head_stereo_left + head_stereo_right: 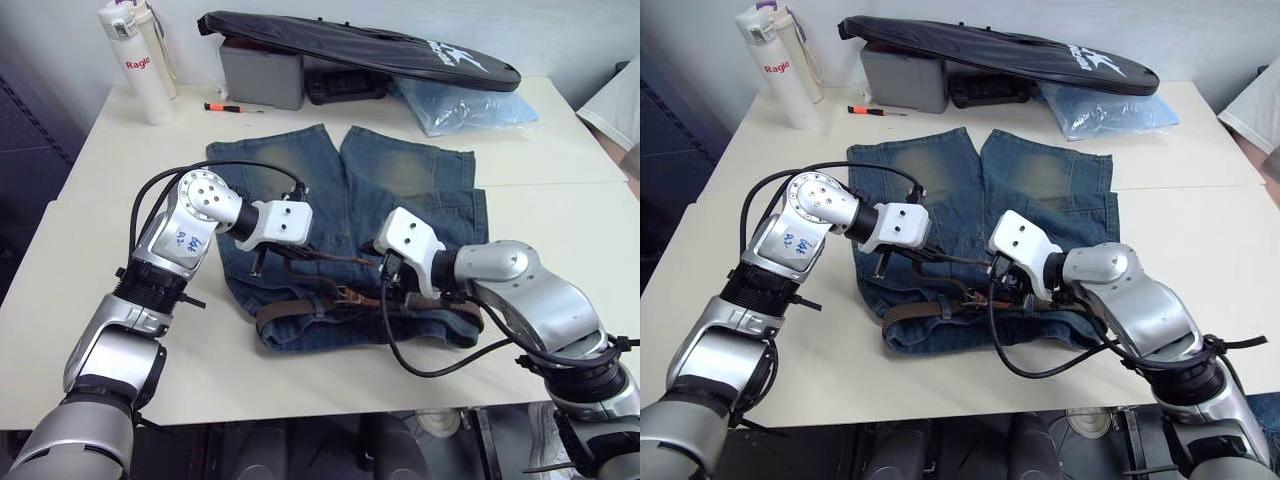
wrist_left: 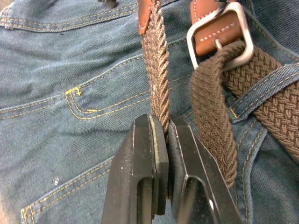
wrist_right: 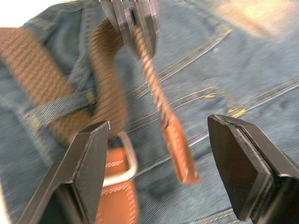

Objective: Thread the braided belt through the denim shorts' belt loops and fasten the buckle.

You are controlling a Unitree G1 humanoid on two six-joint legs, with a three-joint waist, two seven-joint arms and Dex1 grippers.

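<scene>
Woven brown strap: the braided belt (image 2: 156, 70) lies along the waistband of the denim shorts (image 1: 350, 200), passing under at least one of the belt loops (image 2: 261, 86).
Progress: we judge threading mostly done; fastening remains, tan tip free beside the buckle (image 2: 219, 35).
Left gripper (image 2: 161, 135): pinching the strap.
Right gripper (image 3: 159, 140): fingers spread wide over the buckle.

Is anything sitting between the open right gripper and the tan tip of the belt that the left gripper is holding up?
Nothing visible does. The right gripper is open, and the belt's tan tip hangs between its fingers above bare denim shorts. The left gripper pinches the braided belt further along. The buckle lies beside it.
</scene>
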